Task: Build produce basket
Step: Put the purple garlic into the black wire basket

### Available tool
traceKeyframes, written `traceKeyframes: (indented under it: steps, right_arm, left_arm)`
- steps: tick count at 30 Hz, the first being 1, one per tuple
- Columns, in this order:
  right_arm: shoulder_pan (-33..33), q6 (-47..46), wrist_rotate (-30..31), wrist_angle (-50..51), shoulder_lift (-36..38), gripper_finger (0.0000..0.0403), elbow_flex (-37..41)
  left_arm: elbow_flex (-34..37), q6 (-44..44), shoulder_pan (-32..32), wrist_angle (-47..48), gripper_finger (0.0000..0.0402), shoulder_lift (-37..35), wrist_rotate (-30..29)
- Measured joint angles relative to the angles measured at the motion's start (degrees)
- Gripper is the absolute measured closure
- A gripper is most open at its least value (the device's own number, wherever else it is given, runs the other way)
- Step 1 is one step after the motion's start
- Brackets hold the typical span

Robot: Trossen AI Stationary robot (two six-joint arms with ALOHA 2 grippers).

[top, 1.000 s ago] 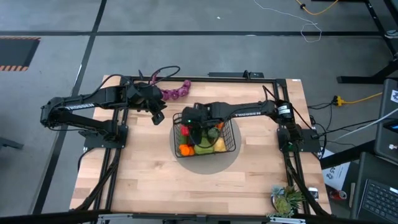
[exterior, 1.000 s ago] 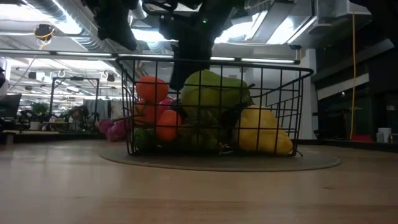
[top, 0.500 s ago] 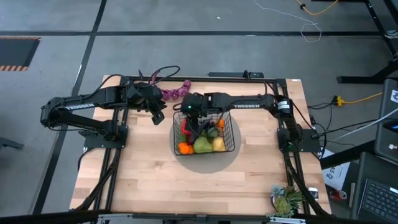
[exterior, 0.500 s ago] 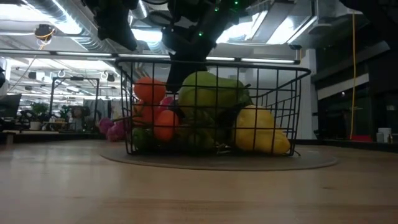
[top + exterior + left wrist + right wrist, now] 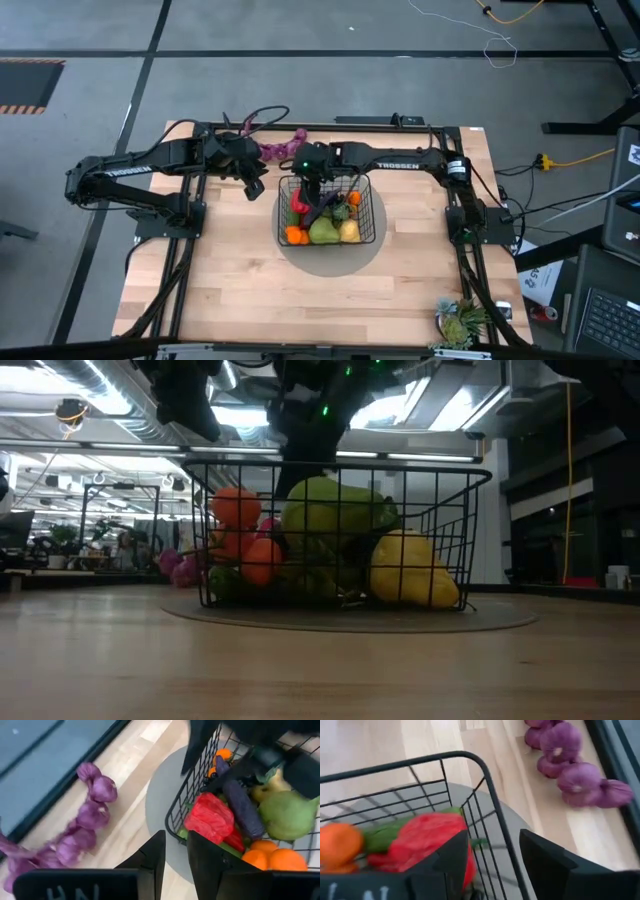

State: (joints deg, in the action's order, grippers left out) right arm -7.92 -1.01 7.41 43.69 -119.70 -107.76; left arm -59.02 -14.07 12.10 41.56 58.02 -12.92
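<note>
Basket [image 5: 327, 212] of black wire sits on a flat grey round mat [image 5: 330, 262] near the middle of the bench [image 5: 250, 290], a little toward its far edge. It holds the produce: a red pepper [image 5: 212, 817], a green pear [image 5: 286, 815], oranges [image 5: 272, 861], a yellow lemon [image 5: 412, 572] and a dark purple piece [image 5: 241, 805] lying across the top.

The right end effector [image 5: 313, 178] hangs over the basket's far-left corner, its fingers apart, one on each side of the corner wire in its own wrist view. That arm crosses above the basket's far rim and hides part of it from above.

The left end effector [image 5: 252, 186] waits just left of the basket, above bare bench; its fingers stand slightly apart with nothing between them.

A purple string [image 5: 283, 147] of bulbs lies on the bench by the far edge, between the two end effectors, outside the basket. A spiky green potted plant [image 5: 460, 322] stands at the near-right corner, well apart from everything else.
</note>
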Motion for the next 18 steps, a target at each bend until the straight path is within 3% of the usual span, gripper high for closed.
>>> traceKeyframes:
  steps: [9, 13, 18]
  right_arm:
    - [-1.4, 4.22, 10.48, 27.35, 2.58, 0.0222, -19.51]
    - [-4.79, 4.28, 12.76, 36.14, 2.73, 0.0222, -27.31]
    - [-10.86, 2.59, 15.01, 42.06, 7.6, 0.0222, -24.16]
  left_arm:
    - [-0.04, -12.71, 2.39, 0.97, 0.0327, 0.05, 0.97]
    - [-0.07, -14.84, 9.02, 1.52, 0.0327, 2.55, -0.67]
    - [-0.07, -15.07, 21.06, 1.31, 0.0327, 7.33, -0.27]
